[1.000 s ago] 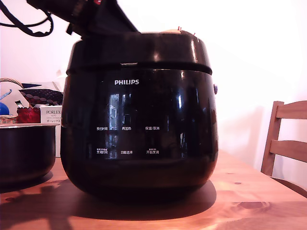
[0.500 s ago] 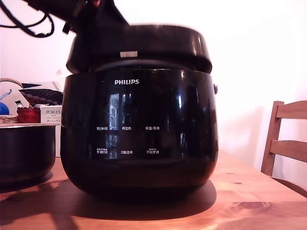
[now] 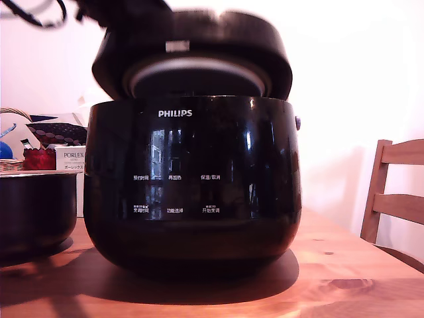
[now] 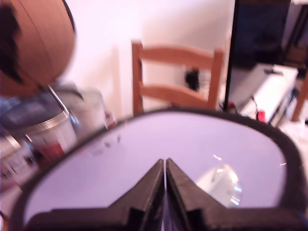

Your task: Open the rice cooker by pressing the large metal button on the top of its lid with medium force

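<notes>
The glossy black rice cooker point(image 3: 192, 179) with the white PHILIPS logo stands on the wooden table point(image 3: 358, 265). Its lid point(image 3: 199, 40) is lifted and tilted up at the front, blurred, and the silvery rim of its inner face point(image 3: 199, 71) shows underneath. In the wrist view my gripper point(image 4: 164, 163) is shut, its two black fingers pressed tip to tip over the lid's glossy top point(image 4: 144, 159). The large metal button point(image 4: 219, 185) lies just beside the fingertips, uncovered. In the exterior view only a dark piece of the arm point(image 3: 126, 8) shows at the top edge.
A smaller dark pot point(image 3: 33, 205) sits at the exterior view's left, with a white box point(image 3: 69, 159) and a basket behind it. A wooden chair point(image 3: 394, 192) stands at the exterior view's right, past the table edge. The same chair point(image 4: 175, 77) shows in the wrist view.
The lid has sprung from shut to tilted open, front edge rising and its inner rim now showing. The arm has gone up, almost out of the exterior view.
</notes>
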Controlling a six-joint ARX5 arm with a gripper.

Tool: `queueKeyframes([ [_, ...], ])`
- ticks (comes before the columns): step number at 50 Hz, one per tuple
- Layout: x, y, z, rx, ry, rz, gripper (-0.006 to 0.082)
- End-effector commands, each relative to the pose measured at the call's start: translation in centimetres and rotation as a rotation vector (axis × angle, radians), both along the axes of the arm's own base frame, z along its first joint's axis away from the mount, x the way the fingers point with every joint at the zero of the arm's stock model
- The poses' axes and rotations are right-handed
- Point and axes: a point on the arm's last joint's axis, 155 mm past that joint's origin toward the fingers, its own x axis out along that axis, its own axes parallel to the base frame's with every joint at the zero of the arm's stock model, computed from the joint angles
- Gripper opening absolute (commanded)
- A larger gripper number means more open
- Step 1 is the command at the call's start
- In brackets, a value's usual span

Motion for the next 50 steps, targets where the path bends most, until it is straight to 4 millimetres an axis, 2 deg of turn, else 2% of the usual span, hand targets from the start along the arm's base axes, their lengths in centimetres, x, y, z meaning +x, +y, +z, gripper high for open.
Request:
queueKeyframes([
  [1,0.1,0.6,-1.8,0.023,0.036,0.019,-0.0024],
  [8,0.4,1.5,-1.1,0.017,0.022,0.051,-0.0024],
  [21,0.9,4.0,1.5,-0.018,-0.042,0.138,-0.0024],
  [40,0.7,9.6,5.5,-0.061,-0.133,0.327,-0.0024],
  [50,0.6,13.0,5.5,-0.034,-0.127,0.439,-0.0024],
])
